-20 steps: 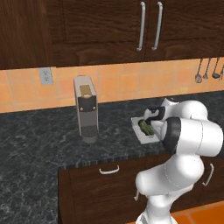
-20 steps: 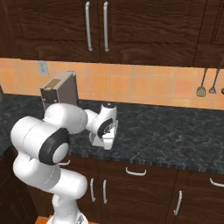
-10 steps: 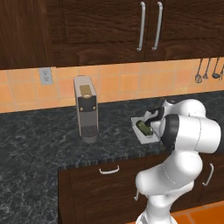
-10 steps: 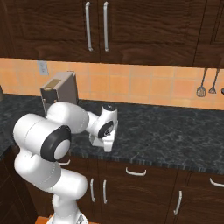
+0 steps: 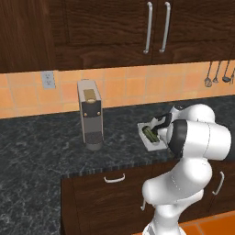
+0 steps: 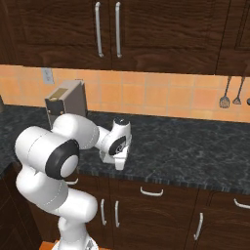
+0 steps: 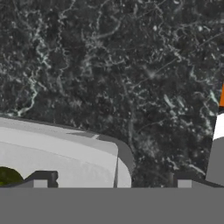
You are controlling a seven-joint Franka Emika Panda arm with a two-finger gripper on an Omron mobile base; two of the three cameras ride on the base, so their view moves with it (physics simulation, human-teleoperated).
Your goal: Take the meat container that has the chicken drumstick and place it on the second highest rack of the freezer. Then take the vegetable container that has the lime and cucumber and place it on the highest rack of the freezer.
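Hand over the veggie container, fingers spread

From my remote seat the hand (image 7: 111,181) hovers low over the dark marble counter (image 5: 41,151), released and gripping nothing, its left fingertip (image 7: 40,179) just inside the white vegetable container (image 5: 151,137) and the other outside its rim. The cucumber (image 5: 150,133) lies in that container near the counter's front edge, right of the grey coffee machine (image 5: 89,114). Can't make out the lime.

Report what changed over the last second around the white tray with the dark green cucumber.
The gripper opened slightly wider and edged a little lower over the white tray holding the dark green cucumber; nothing was taken hold of. The tray, the grey coffee machine and the dark speckled counter stayed as they were.
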